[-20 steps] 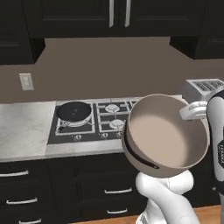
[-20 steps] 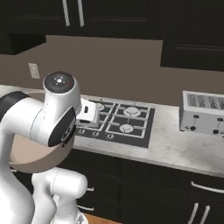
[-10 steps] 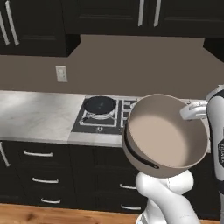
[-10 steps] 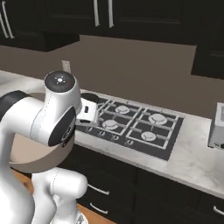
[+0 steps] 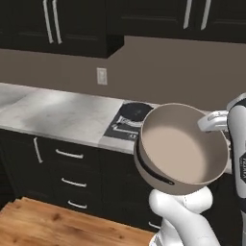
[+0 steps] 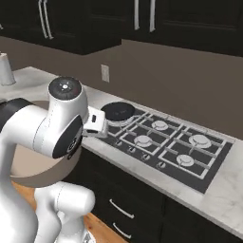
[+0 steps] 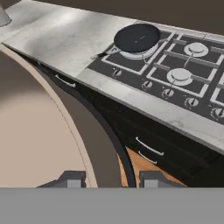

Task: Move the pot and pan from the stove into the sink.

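The gripper (image 7: 111, 178) is clamped on the rim of the pot (image 5: 181, 148), one finger inside the wall and one outside, jaws well apart. The pot hangs tilted in the air in front of the dark lower cabinets (image 5: 62, 163), near side of the counter (image 5: 62, 115). The pan (image 6: 118, 111) sits on the far-left burner of the stove (image 6: 166, 142), well apart from the gripper.
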